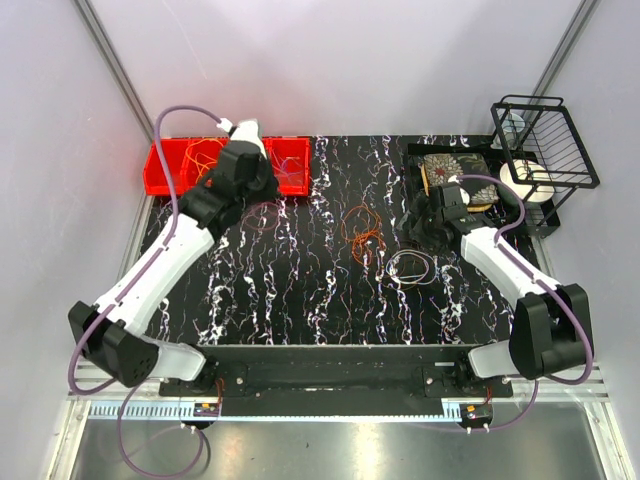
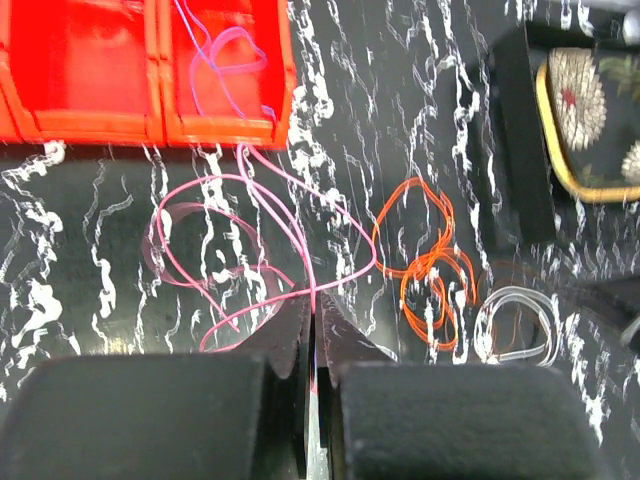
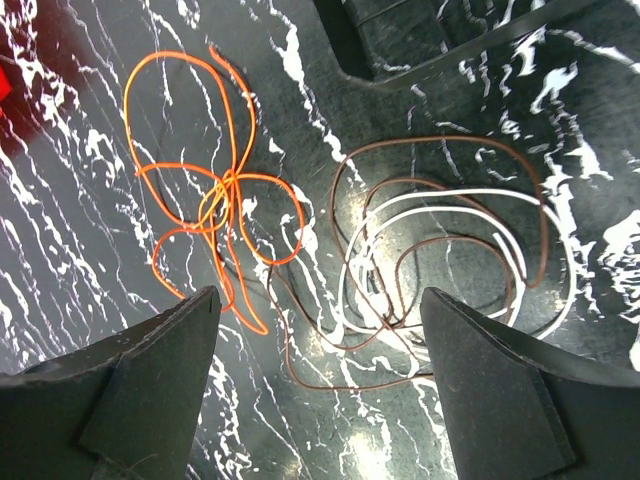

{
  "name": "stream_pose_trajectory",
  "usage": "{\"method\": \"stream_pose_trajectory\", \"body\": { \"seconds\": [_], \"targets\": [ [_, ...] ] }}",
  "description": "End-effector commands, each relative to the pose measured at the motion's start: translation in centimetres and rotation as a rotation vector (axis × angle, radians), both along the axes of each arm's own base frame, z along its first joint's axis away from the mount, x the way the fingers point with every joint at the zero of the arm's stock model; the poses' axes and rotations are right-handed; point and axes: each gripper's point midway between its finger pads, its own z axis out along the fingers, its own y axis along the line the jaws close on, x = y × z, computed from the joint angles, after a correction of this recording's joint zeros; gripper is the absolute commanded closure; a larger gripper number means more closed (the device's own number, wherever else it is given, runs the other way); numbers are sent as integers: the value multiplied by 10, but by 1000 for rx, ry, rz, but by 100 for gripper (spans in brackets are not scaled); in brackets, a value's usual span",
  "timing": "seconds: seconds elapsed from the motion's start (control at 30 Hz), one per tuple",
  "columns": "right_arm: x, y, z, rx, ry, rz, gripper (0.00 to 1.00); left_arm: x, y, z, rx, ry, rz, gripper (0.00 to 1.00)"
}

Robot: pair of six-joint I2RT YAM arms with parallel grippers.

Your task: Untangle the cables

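The black marbled table [image 1: 300, 300] fills the middle of the top view, and a red bin [image 1: 160, 178] at its upper left has a thin blue cable [image 2: 225, 70] in the right compartment. Just below this bin, the left gripper [image 2: 312, 320] has its fingers pressed together on a pink cable [image 2: 300, 260], whose loops hang above the table. In the right half, the right gripper [image 3: 320, 300] stands wide apart and holds nothing. In the centre lies the knotted orange cable [image 3: 225, 190], and just to its right a white cable [image 3: 450, 193] and a brown cable [image 3: 440, 140] are looped together.
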Motion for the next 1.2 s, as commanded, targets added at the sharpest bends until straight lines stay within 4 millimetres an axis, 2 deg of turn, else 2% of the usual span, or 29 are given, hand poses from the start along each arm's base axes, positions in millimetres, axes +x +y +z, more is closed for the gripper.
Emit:
{"method": "stream_pose_trajectory", "body": {
  "seconds": [0.0,0.03,0.1,0.17,0.2,0.27,0.3,0.37,0.4,0.47,0.5,0.53,0.57,0.6,0.63,0.67,0.8,0.83,0.9,0.93,1.0,1.17],
  "targets": [
    [3,7,-1,30,0,34,14,32,10,55,-65,-132,18,100],
    [4,8,-1,30,0,34,14,39,10,55,-65,-130,17,100],
    [0,13,-3,52,13,54,14,52,20,70,-77,-156,37,100],
    [-1,15,-3,63,19,66,14,65,23,71,-81,-156,47,100],
    [-2,16,-4,67,22,68,14,72,30,83,-89,-182,63,100],
    [-4,20,-6,84,34,87,14,86,33,83,-84,-183,63,100],
    [-4,22,-6,91,36,91,15,93,39,96,-91,-207,78,100],
    [-6,25,-9,107,52,106,15,107,43,93,-81,-201,86,100],
    [-7,26,-9,110,55,109,16,114,51,105,-89,-224,104,100],
    [-8,28,-12,114,65,119,16,127,54,102,-86,-222,110,100],
    [-8,28,-13,116,69,122,16,133,61,114,-90,-249,122,100],
    [-8,29,-13,118,69,128,16,143,61,107,-84,-238,121,100],
    [-9,30,-15,123,78,133,16,148,63,109,-76,-246,120,100],
    [-8,31,-14,124,78,139,16,152,68,121,-79,-274,127,100],
    [-9,32,-16,124,83,143,16,162,70,115,-71,-266,133,100],
    [-10,33,-17,131,89,148,16,166,71,123,-65,-292,132,100],
    [-11,36,-19,139,101,160,17,196,86,110,-57,-305,158,100],
    [-11,36,-20,142,103,163,17,207,89,98,-57,-293,170,100],
    [-12,38,-21,148,110,173,17,218,101,88,-75,-276,211,100],
    [-12,38,-22,150,114,175,17,227,104,72,-73,-249,228,100],
    [-14,40,-25,156,124,184,17,235,111,59,-80,-230,252,100],
    [-15,41,-27,161,133,188,17,252,116,9,-115,-143,286,100]
  ]
}}
